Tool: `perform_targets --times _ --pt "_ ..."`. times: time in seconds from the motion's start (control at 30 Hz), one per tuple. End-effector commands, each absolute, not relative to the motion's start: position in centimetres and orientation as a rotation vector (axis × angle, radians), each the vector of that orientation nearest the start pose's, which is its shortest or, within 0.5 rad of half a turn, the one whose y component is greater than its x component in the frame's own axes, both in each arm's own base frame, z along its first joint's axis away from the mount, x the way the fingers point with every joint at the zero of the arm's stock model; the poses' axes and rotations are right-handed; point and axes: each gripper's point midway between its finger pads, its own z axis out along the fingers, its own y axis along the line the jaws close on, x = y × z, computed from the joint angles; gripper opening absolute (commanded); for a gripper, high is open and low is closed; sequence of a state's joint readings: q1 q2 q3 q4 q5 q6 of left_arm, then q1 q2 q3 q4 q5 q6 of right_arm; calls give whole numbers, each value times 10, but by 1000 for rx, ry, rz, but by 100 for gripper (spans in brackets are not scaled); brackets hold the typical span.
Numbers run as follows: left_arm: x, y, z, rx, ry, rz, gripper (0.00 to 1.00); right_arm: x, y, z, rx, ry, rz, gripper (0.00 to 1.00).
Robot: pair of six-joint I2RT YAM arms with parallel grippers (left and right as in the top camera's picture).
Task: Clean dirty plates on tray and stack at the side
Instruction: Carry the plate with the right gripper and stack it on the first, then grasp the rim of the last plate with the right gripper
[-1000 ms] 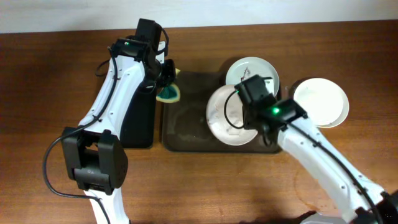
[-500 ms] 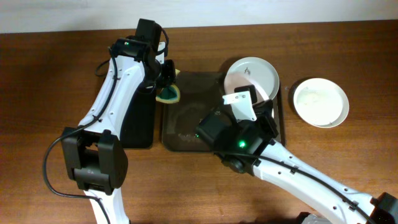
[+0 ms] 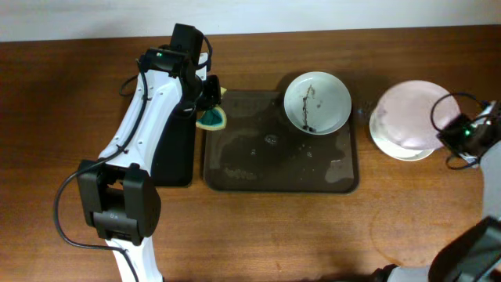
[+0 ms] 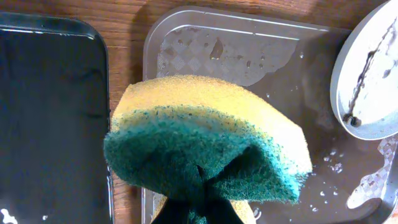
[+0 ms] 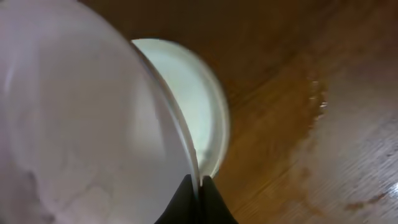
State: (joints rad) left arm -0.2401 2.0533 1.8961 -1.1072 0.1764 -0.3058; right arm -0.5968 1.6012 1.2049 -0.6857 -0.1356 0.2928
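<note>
The dark brown tray (image 3: pixel 235 168) lies mid-table, wet. One white plate (image 3: pixel 317 103) with dark smears sits on its far right corner; it also shows in the left wrist view (image 4: pixel 370 81). My right gripper (image 3: pixel 445 135) is shut on the rim of a second white plate (image 3: pixel 411 110) and holds it tilted just above a third plate (image 3: pixel 403 147) lying on the table right of the tray. In the right wrist view the held plate (image 5: pixel 81 124) fills the left, the lower plate (image 5: pixel 186 81) behind it. My left gripper (image 3: pixel 205 106) is shut on a yellow-green sponge (image 4: pixel 205 143) over the tray's far left corner.
A narrow black tray (image 3: pixel 172 153) lies left of the brown tray, also seen in the left wrist view (image 4: pixel 50 118). Water drops lie on the brown tray (image 4: pixel 249 50). A wet patch marks the wood to the right (image 5: pixel 317 99).
My right arm has swung from over the tray to the right side, carrying the plate over the plate lying there. The left arm and sponge have not moved.
</note>
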Motion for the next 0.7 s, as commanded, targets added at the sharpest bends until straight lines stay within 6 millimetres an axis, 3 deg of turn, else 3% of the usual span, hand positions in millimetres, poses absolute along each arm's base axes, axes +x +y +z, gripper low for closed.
perform_targets --times 0.0,0.07,0.1,0.17,0.2,0.27,0.3,0.37,0.4,0.47,0.63,0.67 --pt "450 -142 144 -26 2848 -370 0 353 -214 80 1127 2428 101 4" --pt "450 -142 144 -26 2848 -366 0 364 -216 51 1127 2451 124 4" --pt "450 -142 144 -26 2848 -366 0 368 -211 44 1114 2468 130 8" --pt "450 -139 143 -30 2847 -344 0 381 -198 52 1055 2478 150 50" --pt "450 -139 143 -30 2846 -345 0 388 -191 61 1024 2488 166 54" --pt "450 -139 143 -30 2847 -345 0 412 -157 99 835 2567 190 53" --pt "450 -139 143 -30 2847 -345 0 425 -126 117 722 2606 209 53" --pt "450 -139 143 -30 2847 -344 0 439 -63 118 555 2655 304 53" --pt "451 -139 143 -30 2846 -342 0 443 -33 110 526 2678 334 53" --pt "451 -139 143 -31 2846 -340 0 447 -8 82 585 2722 283 49" --pt "450 -139 143 -31 2847 -340 0 432 8 2 582 2923 189 30" --pt "450 -139 143 -31 2847 -340 0 427 13 -1 564 2948 186 24"
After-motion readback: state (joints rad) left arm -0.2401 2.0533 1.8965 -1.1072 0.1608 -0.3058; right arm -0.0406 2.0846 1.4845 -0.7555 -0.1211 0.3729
